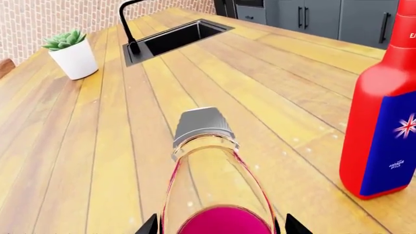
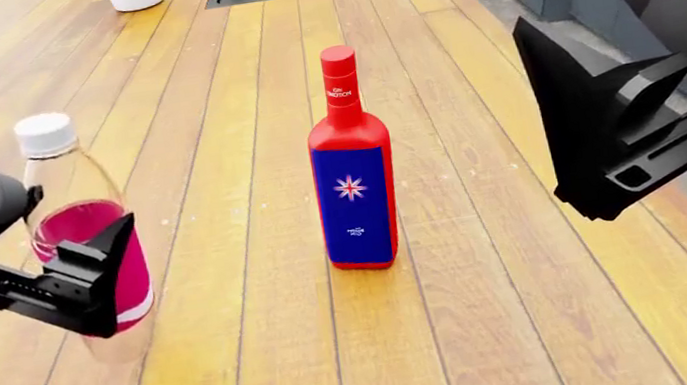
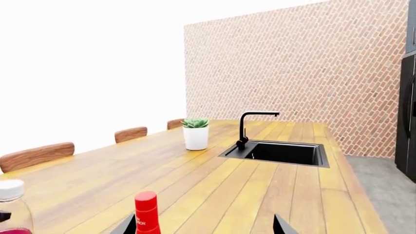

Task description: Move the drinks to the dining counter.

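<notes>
Standing on the dining counter (image 2: 528, 257), the red bottle (image 2: 353, 181) looks delivered; the left gripper (image 2: 92, 273) pinches the clear bottle (image 2: 87, 239) low over the planks (unreleased), the right gripper (image 3: 204, 226) spread empty.

We see our left claw (image 2: 93, 278) holding the clear bottle (image 2: 72, 190) above the worktop (image 2: 492, 283), near the standing red bottle (image 2: 353, 176).

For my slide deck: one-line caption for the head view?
Left hand grips pink-drink bottle; red star-label bottle stands on plank counter.
</notes>
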You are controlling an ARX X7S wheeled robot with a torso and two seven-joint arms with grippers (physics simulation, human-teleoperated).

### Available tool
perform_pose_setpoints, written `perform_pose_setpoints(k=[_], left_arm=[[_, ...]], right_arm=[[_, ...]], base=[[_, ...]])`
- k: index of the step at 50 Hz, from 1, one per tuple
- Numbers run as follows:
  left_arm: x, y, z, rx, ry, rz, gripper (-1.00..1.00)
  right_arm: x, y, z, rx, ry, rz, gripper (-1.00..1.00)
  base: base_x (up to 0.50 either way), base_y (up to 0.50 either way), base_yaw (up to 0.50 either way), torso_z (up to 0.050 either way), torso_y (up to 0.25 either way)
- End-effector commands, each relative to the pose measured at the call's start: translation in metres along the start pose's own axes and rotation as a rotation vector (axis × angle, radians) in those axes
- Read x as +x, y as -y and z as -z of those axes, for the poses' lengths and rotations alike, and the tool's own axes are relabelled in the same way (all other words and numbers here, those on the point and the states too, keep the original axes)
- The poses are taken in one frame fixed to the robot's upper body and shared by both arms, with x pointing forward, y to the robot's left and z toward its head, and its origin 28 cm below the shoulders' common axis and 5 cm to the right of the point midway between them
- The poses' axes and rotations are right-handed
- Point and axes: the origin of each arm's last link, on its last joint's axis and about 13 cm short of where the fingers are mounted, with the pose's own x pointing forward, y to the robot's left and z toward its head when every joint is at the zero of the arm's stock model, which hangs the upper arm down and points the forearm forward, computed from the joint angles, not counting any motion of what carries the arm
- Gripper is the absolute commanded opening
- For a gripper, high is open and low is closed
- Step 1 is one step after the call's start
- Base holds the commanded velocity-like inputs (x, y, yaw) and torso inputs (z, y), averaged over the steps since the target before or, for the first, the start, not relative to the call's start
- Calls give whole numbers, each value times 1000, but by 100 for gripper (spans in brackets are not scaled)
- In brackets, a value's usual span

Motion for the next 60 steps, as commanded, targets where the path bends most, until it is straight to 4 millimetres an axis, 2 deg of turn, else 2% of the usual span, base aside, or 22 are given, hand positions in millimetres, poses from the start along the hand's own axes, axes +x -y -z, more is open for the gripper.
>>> perform_pose_setpoints(k=[1, 3, 4, 33, 43, 52, 58, 59, 60], left_arm=[[-1, 1, 2, 1, -1, -2, -100], [-1, 1, 2, 3, -2, -2, -100], [-1, 1, 2, 5, -1, -1, 100], [-5, 1, 0, 14, 9, -11, 100], [-23, 1, -12, 9, 103, -58, 100], [-29, -1, -14, -6, 134, -92, 100], [-34, -2, -16, -28, 178, -89, 100], [-38, 0, -20, -62, 255, -20, 100], [-40, -1, -18, -66, 251, -35, 100]], right_arm=[[0, -1, 0, -3, 2, -1, 100], [-1, 0, -1, -3, 2, 1, 100], [-1, 0, 0, -4, 2, 1, 100], [-2, 0, 0, -5, 1, 2, 100], [-2, 0, 1, -7, 1, -1, 100], [0, 0, 1, -6, -2, -6, 100], [1, -1, 0, -8, 0, -9, 100], [1, -1, -1, -8, 4, -7, 100], [1, -1, -1, -8, 5, -9, 100]], base=[[0, 0, 0, 0, 0], [0, 0, -1, 0, 0], [0, 0, 0, 0, 0], [0, 0, 0, 0, 0], [0, 0, 0, 0, 0], [0, 0, 0, 0, 0], [0, 0, 0, 0, 0], [0, 0, 0, 0, 0], [0, 0, 0, 0, 0]])
